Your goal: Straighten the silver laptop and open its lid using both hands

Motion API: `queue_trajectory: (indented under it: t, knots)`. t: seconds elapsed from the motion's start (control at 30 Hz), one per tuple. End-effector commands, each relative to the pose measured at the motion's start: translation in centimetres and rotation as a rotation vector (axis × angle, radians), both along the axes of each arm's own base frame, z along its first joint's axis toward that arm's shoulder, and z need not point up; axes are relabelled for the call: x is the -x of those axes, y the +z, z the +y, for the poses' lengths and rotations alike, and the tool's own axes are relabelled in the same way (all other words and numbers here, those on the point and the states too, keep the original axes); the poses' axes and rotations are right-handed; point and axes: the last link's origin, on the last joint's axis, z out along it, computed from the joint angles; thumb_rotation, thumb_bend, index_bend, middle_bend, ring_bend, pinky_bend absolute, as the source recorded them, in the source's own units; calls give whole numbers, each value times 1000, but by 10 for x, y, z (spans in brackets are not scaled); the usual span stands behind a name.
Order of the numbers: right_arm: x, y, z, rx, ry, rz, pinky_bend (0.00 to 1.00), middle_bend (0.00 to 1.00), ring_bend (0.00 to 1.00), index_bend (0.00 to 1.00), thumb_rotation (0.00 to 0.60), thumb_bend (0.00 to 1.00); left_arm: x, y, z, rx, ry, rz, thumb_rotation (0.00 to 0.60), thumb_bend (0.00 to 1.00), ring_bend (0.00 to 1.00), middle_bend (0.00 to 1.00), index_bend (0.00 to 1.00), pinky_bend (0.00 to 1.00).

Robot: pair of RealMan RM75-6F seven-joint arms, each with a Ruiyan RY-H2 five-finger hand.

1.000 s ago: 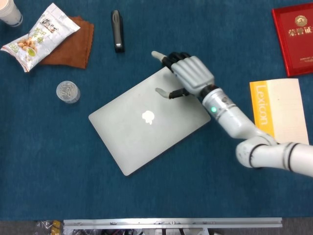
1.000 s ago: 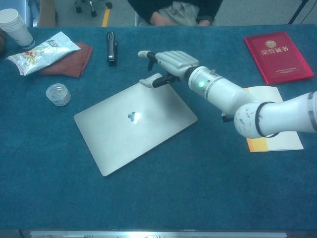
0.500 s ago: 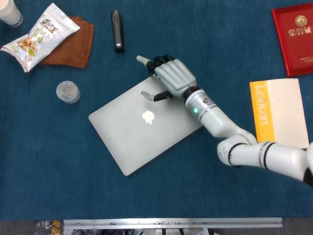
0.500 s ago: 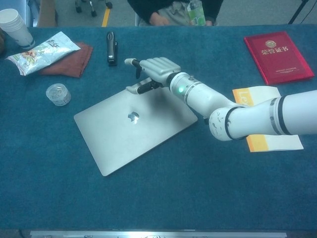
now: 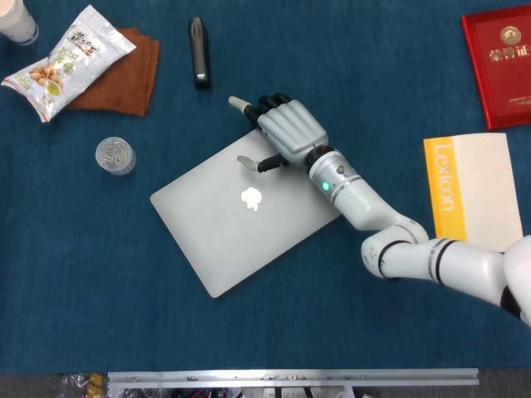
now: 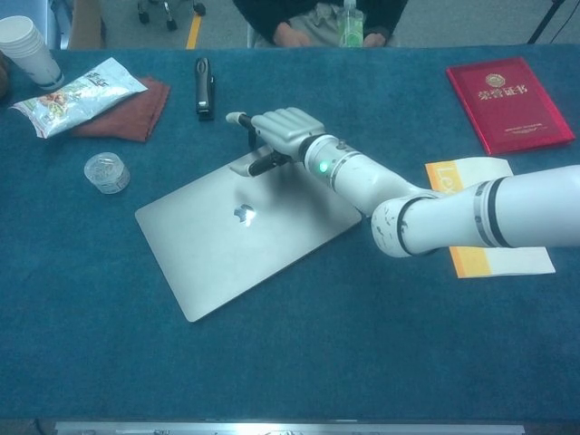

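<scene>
The silver laptop point(image 5: 241, 215) point(image 6: 237, 234) lies shut and skewed on the blue table, its logo facing up. My right hand point(image 5: 278, 128) point(image 6: 276, 131) is at the laptop's far edge, the thumb lying on the lid and the other fingers reaching past the edge over the cloth. Nothing is held in it. The forearm crosses the laptop's far right corner. My left hand shows in neither view.
A black remote-like device point(image 5: 198, 52) lies just beyond the hand. A small clear round container point(image 5: 114, 155), a snack bag point(image 5: 66, 58) on a brown cloth point(image 5: 124, 79) and a paper cup point(image 5: 15, 18) sit at left. A yellow-and-white book point(image 5: 473, 186) and a red booklet point(image 5: 498, 62) are at right.
My right hand has slid leftward along the laptop's far edge, but is still near the right corner. The laptop has barely shifted.
</scene>
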Motion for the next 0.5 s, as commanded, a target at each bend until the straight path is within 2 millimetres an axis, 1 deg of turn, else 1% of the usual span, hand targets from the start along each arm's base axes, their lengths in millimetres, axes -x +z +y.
queue_trajectory:
  t: [0.03,0.5]
  knots:
    - [4,3,0,2,0,10,155,355,145,16,215,289,0,0,0,1,-1,-1,600,243,0,0,0,0]
    - [18,19,7,11,17,51,155,357,144,16,218,289,0,-4,-4,12,-9,-1,600,243,0,0,0,0]
